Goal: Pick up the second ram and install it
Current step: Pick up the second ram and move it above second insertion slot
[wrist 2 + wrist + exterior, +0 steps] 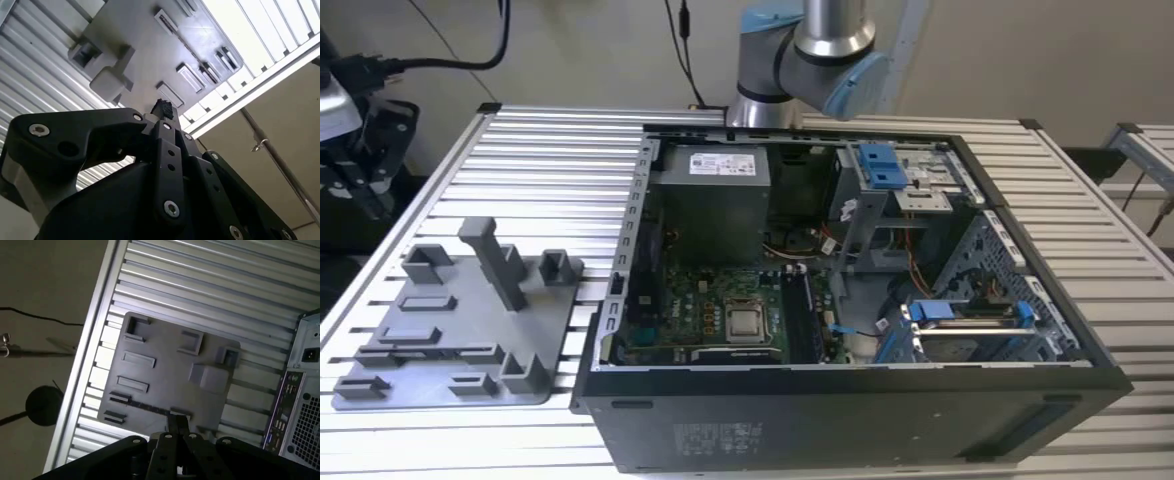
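Note:
A grey plastic tray (165,365) with upright blocks lies on the slatted table. Along one of its edges runs a slim dark strip (142,406), which looks like the second ram lying flat in a slot. My gripper (177,424) hangs well above the tray. In the first wrist view its tips line up over one end of that strip. The fingertips (162,107) are pressed together, and I see nothing between them. In the exterior view the tray (454,330) sits to the left of the open computer case (854,300).
The case lies open with its motherboard (720,310) and power supply (707,200) exposed. The arm's base (801,50) stands behind it. Dark hardware with cables (354,130) hangs at the exterior view's far left. The table edge (95,340) runs close beside the tray.

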{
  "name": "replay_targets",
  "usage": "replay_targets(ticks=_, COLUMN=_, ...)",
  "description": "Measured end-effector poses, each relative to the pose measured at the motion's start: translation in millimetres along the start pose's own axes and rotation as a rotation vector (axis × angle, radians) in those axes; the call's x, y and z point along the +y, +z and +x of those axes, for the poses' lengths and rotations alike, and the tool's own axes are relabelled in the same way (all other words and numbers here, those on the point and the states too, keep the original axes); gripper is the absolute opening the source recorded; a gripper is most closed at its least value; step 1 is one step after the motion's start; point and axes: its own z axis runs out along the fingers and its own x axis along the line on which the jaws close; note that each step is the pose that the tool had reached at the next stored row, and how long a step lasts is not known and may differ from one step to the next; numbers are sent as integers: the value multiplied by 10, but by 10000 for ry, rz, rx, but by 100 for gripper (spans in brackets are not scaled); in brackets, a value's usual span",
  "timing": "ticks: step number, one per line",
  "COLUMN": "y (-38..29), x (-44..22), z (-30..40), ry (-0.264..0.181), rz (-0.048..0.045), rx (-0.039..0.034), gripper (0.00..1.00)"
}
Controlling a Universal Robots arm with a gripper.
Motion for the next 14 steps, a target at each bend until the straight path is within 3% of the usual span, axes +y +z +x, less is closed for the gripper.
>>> replay_targets(ticks=14, y=1, x=0, z=0, ry=-1833, rz=42, rx=128, gripper=11)
